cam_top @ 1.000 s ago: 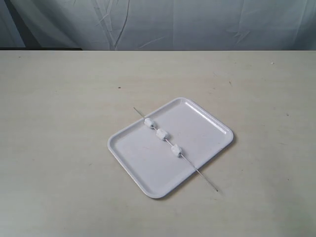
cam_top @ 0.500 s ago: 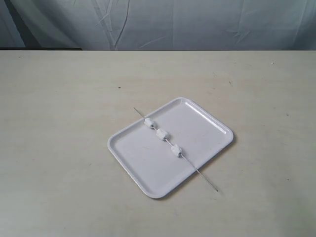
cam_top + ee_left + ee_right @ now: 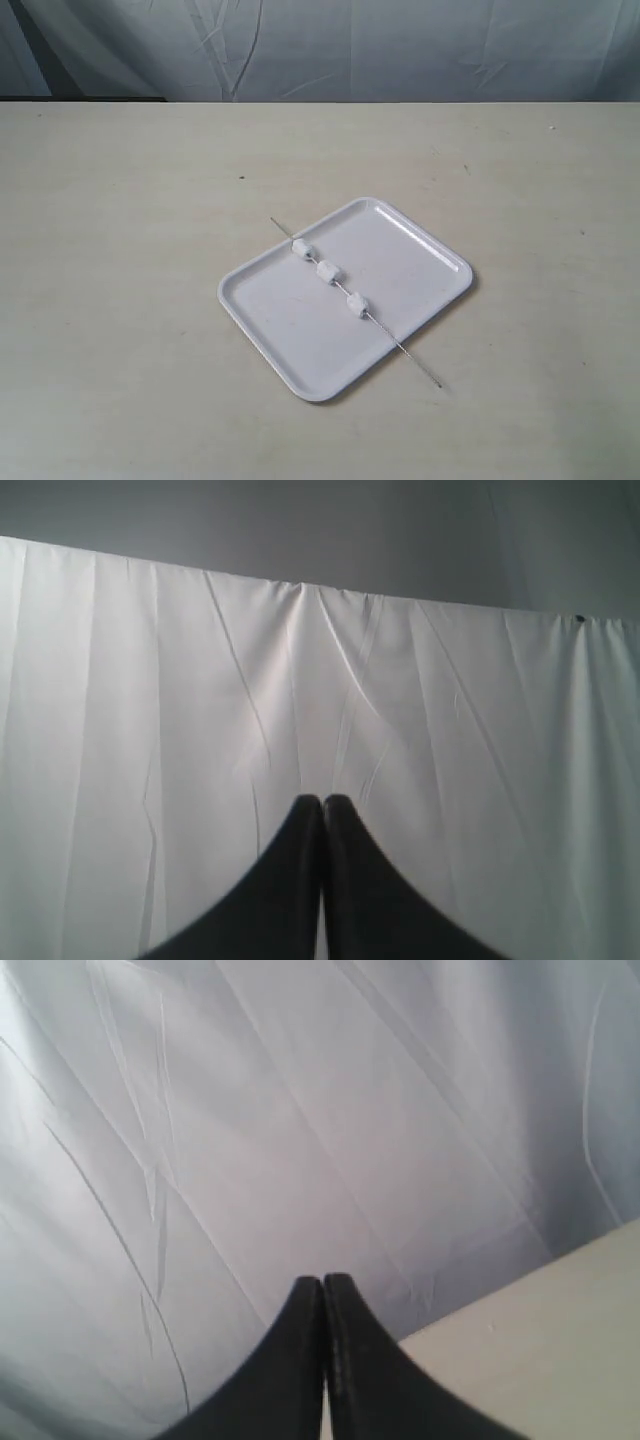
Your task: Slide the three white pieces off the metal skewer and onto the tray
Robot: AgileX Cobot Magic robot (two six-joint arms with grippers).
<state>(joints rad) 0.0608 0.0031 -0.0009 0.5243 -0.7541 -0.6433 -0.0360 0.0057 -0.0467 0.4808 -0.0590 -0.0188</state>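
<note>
The white tray (image 3: pixel 280 330) lies turned at an angle in the middle of the table. Across it rests the metal skewer (image 3: pixel 410 355), both ends sticking out past the rim. Threaded on it are the three white pieces: one (image 3: pixel 302 248) near the far rim, one (image 3: pixel 328 271) in the middle, one (image 3: pixel 356 304) nearer the front. Neither arm shows in the exterior view. My left gripper (image 3: pixel 323 800) is shut with nothing in it, facing a white cloth. My right gripper (image 3: pixel 323 1280) is also shut and empty, facing cloth and a table corner.
A pale table (image 3: pixel 120 250) spreads out around the tray on every side. A wrinkled white cloth backdrop (image 3: pixel 400 50) hangs behind the far table edge. A strip of the table (image 3: pixel 560 1340) shows in the right wrist view.
</note>
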